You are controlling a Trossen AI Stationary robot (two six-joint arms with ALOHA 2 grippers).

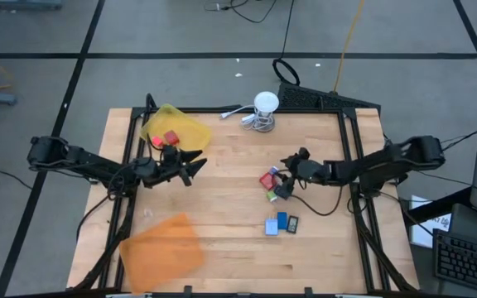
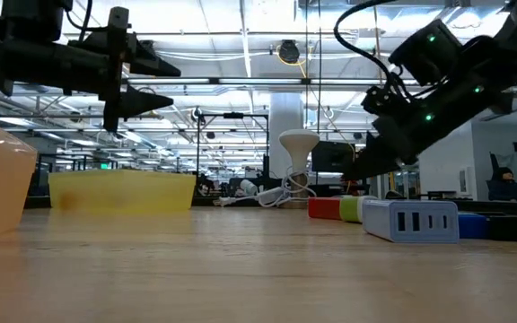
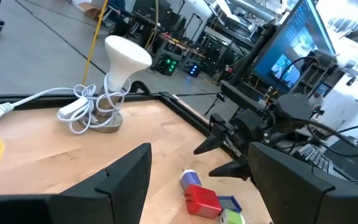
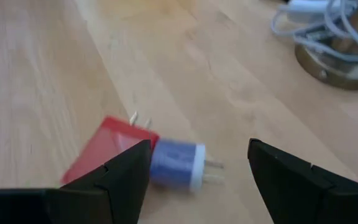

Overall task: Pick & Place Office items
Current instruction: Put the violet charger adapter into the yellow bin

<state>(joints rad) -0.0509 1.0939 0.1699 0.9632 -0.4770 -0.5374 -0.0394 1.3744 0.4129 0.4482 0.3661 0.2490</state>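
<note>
My right gripper (image 1: 281, 178) (image 4: 199, 143) is open and hovers low over a cluster of small pieces right of the table's middle. In its wrist view a blue-and-white plug piece (image 4: 179, 163) lies between the fingers, with a red piece (image 4: 101, 155) beside it. The same red piece (image 1: 268, 178) sits by a green one (image 1: 272, 196). A second group of blue and dark pieces (image 1: 281, 223) lies nearer the front edge. My left gripper (image 1: 195, 164) (image 3: 201, 149) is open and empty, raised beside the yellow tray (image 1: 176, 126), which holds two red pieces (image 1: 171, 138).
An orange tray (image 1: 164, 244) lies at the near left corner. A white round object with a coiled cable (image 1: 265, 108) stands near the far edge. In the low view a grey multi-port block (image 2: 411, 220) sits in front of the red piece (image 2: 324, 208). Bare wood lies between the two arms.
</note>
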